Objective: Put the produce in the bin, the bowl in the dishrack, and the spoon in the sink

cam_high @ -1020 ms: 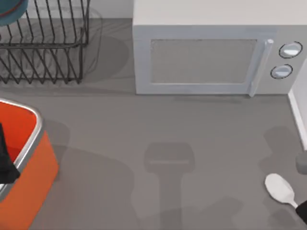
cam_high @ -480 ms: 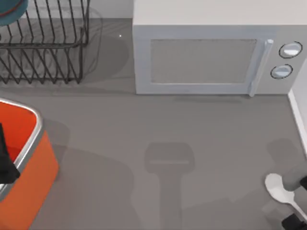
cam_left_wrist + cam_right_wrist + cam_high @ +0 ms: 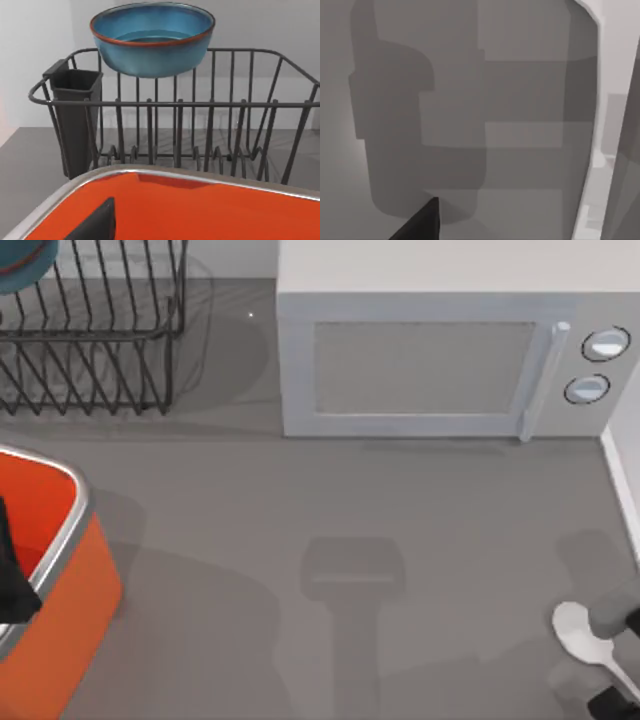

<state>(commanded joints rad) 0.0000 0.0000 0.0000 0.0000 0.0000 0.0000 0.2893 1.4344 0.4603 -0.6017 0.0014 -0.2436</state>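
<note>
Leftmost, the left gripper (image 3: 12, 585) hangs over the orange bin (image 3: 70, 610); whether its jaws are spread, I cannot tell. Behind, the bowl (image 3: 152, 39) sits on the dishrack (image 3: 200, 135). Far right, the right gripper (image 3: 618, 660) straddles the spoon (image 3: 585, 635), grip unclear.

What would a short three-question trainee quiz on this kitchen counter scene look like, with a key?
1. True or false: the bowl sits in the dishrack.
2. Where does the spoon lie in the top view? A) near the table's right edge B) inside the bin C) beside the dishrack
3. Fill in: the bin is coloured ____.

Key: 1 true. 2 A, with the right end effector at its handle. 3 orange; the left end effector hangs over it.
</note>
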